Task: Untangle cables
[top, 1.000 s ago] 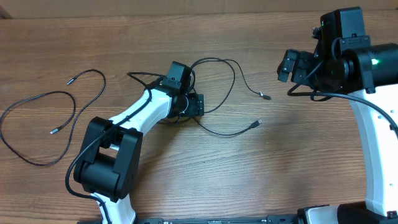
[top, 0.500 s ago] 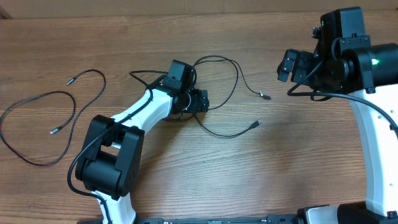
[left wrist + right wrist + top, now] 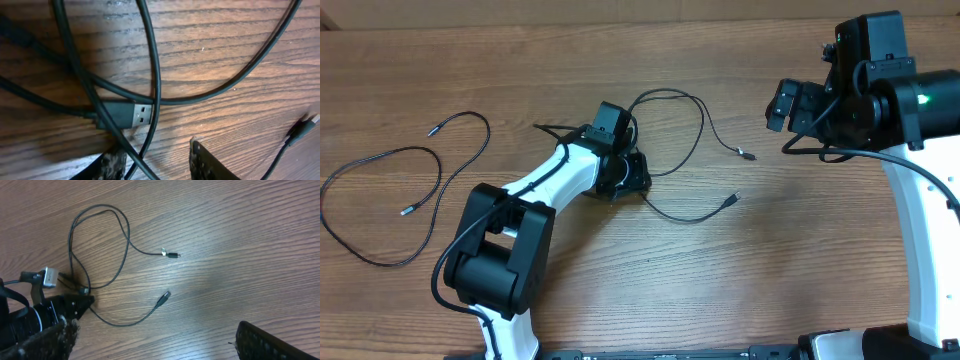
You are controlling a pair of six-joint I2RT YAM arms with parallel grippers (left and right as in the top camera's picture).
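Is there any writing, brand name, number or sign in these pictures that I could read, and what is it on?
None: no view shows readable text.
The USB plug among the cables is bare metal and black plastic, with no logo visible.
The right arm shows only a green light, no lettering.
The table is plain wood grain.

Overhead looks down at a slant on part of the surface (image 3: 720, 280). The left wrist view sits close above the cables (image 3: 120, 115), which the right wrist view shares from farther off.

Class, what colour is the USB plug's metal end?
Silver; the USB plug shows best in the left wrist view.
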